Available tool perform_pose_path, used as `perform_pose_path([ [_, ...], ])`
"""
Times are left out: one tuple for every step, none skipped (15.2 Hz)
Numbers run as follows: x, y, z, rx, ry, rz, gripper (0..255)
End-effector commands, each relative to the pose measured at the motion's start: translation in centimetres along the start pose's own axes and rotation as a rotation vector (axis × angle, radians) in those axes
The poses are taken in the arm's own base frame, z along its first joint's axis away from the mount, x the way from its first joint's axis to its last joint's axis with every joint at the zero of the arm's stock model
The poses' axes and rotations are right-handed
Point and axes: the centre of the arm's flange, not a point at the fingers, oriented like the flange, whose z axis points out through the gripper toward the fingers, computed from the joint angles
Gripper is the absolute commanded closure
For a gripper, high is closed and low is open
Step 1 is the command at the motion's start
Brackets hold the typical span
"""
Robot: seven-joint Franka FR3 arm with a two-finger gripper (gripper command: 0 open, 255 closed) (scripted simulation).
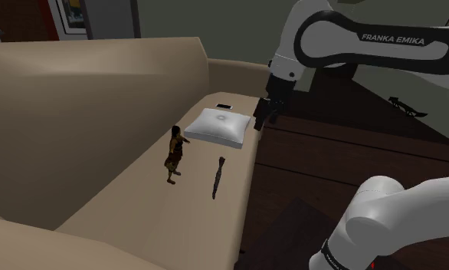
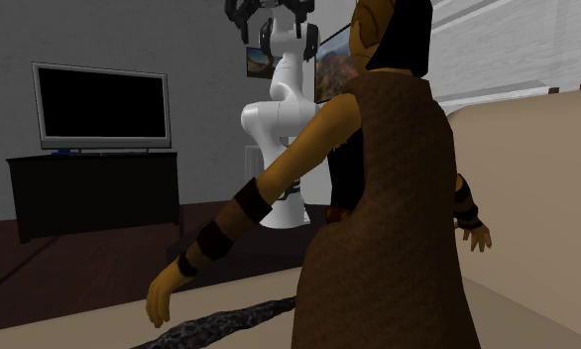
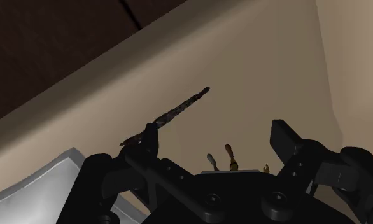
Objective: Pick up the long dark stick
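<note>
The long dark stick (image 1: pixel 217 176) lies flat on the beige sofa seat (image 1: pixel 139 207), near the seat's front edge. In the wrist view the stick (image 3: pixel 179 111) lies ahead of the fingers, slanting, and nothing touches it. My black gripper (image 1: pixel 261 119) hangs in the air above the seat's front edge, beside the white cushion (image 1: pixel 219 125) and well away from the stick. The gripper (image 3: pixel 217 137) is open, its fingers stand apart with nothing between them. In the second exterior view the gripper (image 2: pixel 271 18) is high up and the stick (image 2: pixel 229 319) lies low in the foreground.
A small brown-clad figurine (image 1: pixel 174 153) stands on the seat to the shoulder view's left of the stick. A small black object (image 1: pixel 224 106) lies behind the cushion. Dark floor (image 1: pixel 345 161) borders the sofa's front. A television (image 2: pixel 102 104) on a dark cabinet stands beyond.
</note>
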Motion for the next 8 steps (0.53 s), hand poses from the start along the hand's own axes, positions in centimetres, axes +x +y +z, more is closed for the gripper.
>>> perform_pose_path([
  [0.0, 0.0, 0.0, 0.000, 0.000, 0.000, 0],
  [0.6, -0.1, 1.2, -0.002, 0.001, 0.031, 0],
  [1.2, -0.2, 2.3, -0.003, 0.002, 0.061, 0],
  [1.8, -0.2, 3.5, -0.005, 0.003, 0.092, 0],
  [2.4, -0.2, 4.7, -0.006, 0.003, 0.122, 0],
  [3.0, -0.2, 5.9, -0.008, 0.004, 0.153, 0],
  [3.6, -0.2, 7.0, -0.009, 0.005, 0.183, 0],
  [4.2, -0.2, 8.2, -0.011, 0.006, 0.214, 0],
])
